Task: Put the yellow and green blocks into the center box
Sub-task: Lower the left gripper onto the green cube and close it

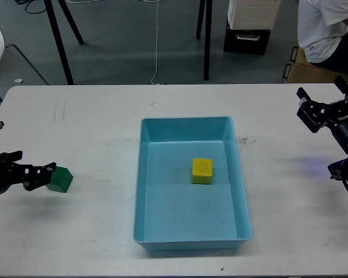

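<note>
Left gripper left of light blue tray, fingers spread; touching green block or clear of it, unclear; grip empty. Judgement: centre fingers on 2 opposite faces, close squarely, lift clear of tray wall. Yellow block already inside tray. Right gripper right of tray, open, empty.

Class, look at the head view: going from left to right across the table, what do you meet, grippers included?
Left gripper → green block → light blue tray holding the yellow block → right gripper.
</note>
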`<state>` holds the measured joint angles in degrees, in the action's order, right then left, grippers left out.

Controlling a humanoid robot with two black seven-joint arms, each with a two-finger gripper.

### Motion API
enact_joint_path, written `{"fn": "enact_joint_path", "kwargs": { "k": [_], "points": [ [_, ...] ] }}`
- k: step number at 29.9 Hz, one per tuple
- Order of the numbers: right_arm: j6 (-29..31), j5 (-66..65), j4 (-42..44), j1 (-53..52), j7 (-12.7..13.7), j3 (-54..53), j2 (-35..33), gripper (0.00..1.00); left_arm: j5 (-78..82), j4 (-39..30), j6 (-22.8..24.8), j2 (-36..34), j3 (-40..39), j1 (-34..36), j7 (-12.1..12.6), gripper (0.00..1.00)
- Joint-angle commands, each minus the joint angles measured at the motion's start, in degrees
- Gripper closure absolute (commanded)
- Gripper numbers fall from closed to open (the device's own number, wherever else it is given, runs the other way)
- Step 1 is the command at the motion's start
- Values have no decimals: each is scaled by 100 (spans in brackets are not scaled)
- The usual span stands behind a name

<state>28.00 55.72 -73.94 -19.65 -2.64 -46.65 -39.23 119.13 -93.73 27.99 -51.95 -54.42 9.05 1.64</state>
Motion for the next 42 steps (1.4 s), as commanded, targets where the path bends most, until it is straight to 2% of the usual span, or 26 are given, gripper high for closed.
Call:
{"fn": "enact_joint_path", "kwargs": {
  "k": [1, 6, 19, 26, 42],
  "points": [
    [0, 0, -24, 13, 0, -2, -14, 1, 364, 22, 1, 123, 54, -17, 3, 0],
    [0, 0, -50, 57, 0, -2, -23, 1, 523, 232, 1, 360, 54, 44, 3, 0],
    [0, -71, -85, 92, 0, -11, -93, 1, 550, 268, 1, 554, 63, -35, 12, 0],
    [0, -71, -130, 145, 0, -37, -102, 1, 550, 505, 1, 721, 326, 18, 12, 0],
    [0, -79, -121, 154, 0, -37, -111, 1, 558, 620, 1, 809, 326, 18, -14, 0]
  ]
}}
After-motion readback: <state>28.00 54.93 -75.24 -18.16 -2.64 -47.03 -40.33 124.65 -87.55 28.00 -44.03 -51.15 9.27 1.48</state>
